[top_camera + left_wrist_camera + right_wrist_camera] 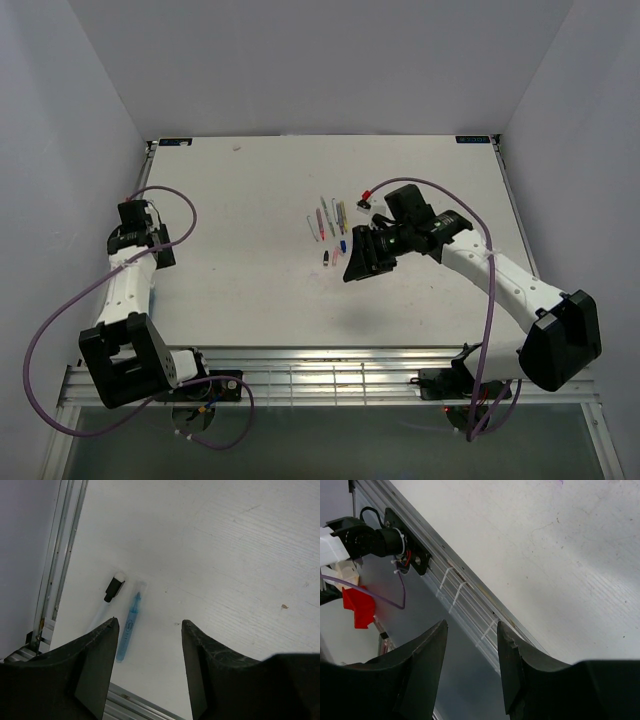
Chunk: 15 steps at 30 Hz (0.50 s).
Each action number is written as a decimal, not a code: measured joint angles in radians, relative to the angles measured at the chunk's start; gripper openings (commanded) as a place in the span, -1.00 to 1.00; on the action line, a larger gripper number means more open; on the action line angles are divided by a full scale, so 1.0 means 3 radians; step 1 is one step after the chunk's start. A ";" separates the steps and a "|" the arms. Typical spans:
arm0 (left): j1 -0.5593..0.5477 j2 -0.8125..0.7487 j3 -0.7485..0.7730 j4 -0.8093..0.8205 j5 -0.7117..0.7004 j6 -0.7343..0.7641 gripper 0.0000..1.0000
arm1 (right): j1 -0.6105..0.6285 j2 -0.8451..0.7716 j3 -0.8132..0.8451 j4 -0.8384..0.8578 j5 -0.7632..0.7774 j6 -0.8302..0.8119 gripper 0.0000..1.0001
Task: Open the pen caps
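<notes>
Several thin pens (pixel 331 216) lie side by side at the table's middle in the top view. Just in front of them lie tiny pen caps: a blue one (pixel 343 245), a pink one (pixel 335 255) and a dark one (pixel 326 259). My right gripper (pixel 360 266) hovers just right of these caps, open and empty (pixel 470 630). My left gripper (pixel 142 222) is at the table's left edge, open and empty (pixel 149 624). Ahead of it lie a blue pen (pixel 129 627) and a white pen with a black cap (pixel 114 587), apart from the fingers.
The right wrist view looks past the table's front edge to a metal rail (pixel 465 587) and a purple cable (pixel 380 597). A metal rail (pixel 60 555) runs along the table's left edge beside the blue pen. White walls enclose the table.
</notes>
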 measured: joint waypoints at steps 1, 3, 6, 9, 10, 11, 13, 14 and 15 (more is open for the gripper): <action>0.0000 0.0000 -0.0009 0.0011 -0.0004 0.0034 0.27 | 0.0028 0.0023 0.0001 -0.0019 0.0008 -0.0011 0.02; 0.0011 -0.0015 -0.0081 0.0094 0.0005 0.0142 0.23 | 0.0095 0.0061 0.0001 -0.0067 0.0024 -0.0036 0.02; 0.0037 -0.0090 -0.0314 0.0184 0.0020 0.0308 0.24 | 0.0237 0.0112 0.0028 -0.0158 0.0066 -0.0074 0.02; 0.0043 -0.0188 -0.0493 0.0206 0.0114 0.0446 0.25 | 0.0361 0.0187 0.0090 -0.0243 0.0095 -0.0092 0.02; 0.0043 -0.0217 -0.0518 0.0206 0.0159 0.0482 0.23 | 0.0399 0.0211 0.0104 -0.0258 0.0103 -0.0098 0.02; 0.0043 -0.0244 -0.0521 0.0207 0.0210 0.0516 0.22 | 0.0434 0.0228 0.0108 -0.0273 0.0111 -0.0104 0.02; 0.0043 -0.0281 -0.0515 0.0234 0.0337 0.0590 0.11 | 0.0486 0.0248 0.0107 -0.0343 0.0144 -0.0122 0.02; 0.0043 -0.0281 -0.0492 0.0217 0.0430 0.0626 0.03 | 0.0512 0.0256 0.0107 -0.0383 0.0168 -0.0135 0.02; 0.0043 -0.0264 -0.0460 0.0191 0.0516 0.0675 -0.04 | 0.0535 0.0262 0.0107 -0.0417 0.0193 -0.0148 0.02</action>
